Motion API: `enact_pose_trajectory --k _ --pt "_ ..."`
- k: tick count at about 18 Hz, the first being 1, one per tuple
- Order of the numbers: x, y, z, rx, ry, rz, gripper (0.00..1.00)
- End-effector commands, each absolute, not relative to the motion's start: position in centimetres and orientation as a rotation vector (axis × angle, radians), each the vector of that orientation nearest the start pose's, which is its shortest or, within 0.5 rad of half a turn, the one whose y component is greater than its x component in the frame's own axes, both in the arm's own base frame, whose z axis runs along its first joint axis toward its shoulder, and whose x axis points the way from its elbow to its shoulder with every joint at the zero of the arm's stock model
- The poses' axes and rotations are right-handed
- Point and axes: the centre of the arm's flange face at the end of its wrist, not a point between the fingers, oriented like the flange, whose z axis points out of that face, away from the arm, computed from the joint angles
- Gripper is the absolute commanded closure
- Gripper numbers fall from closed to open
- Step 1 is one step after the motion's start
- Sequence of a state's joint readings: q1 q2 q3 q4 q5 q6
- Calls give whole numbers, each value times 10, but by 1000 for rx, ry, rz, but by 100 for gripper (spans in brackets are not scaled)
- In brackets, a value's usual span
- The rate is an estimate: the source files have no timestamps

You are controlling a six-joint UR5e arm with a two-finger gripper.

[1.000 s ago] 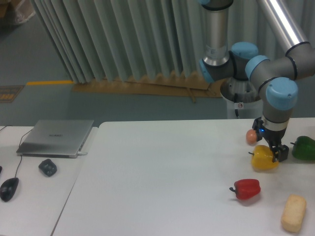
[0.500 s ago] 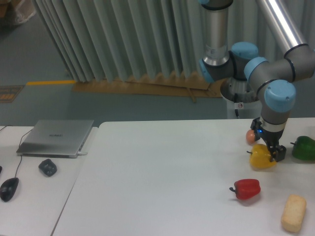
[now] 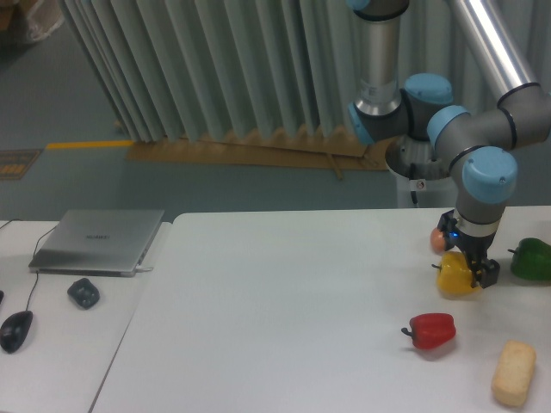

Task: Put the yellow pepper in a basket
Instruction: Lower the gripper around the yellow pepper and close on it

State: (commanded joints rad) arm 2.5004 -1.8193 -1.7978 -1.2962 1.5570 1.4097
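Nearest you, one pale bread roll (image 3: 513, 372) sits close to the right frame edge. Farther: one red pepper (image 3: 431, 329). Beyond it, the gripper (image 3: 472, 272) is open by the yellow pepper (image 3: 454, 274), covering its right side. One green pepper (image 3: 532, 259) is cropped at right; one orange ball (image 3: 439, 240) is half hidden.

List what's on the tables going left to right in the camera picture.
Mouse → small dark object → laptop → red pepper → yellow pepper by the open gripper → bread roll → green pepper.
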Motion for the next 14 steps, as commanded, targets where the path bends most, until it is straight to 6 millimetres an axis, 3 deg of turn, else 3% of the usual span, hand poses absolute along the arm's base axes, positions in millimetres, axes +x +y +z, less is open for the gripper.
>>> enact_pose_trajectory --k 2,6,7,11,14 --pt "-345 425 277 -3102 760 -304 1" --pt "-346 426 275 -3122 773 -297 23" --pt "-344 428 277 -3130 785 -286 35" --pt "-346 429 279 -3130 785 -276 36" --pt "-350 431 296 -3126 781 -232 36"
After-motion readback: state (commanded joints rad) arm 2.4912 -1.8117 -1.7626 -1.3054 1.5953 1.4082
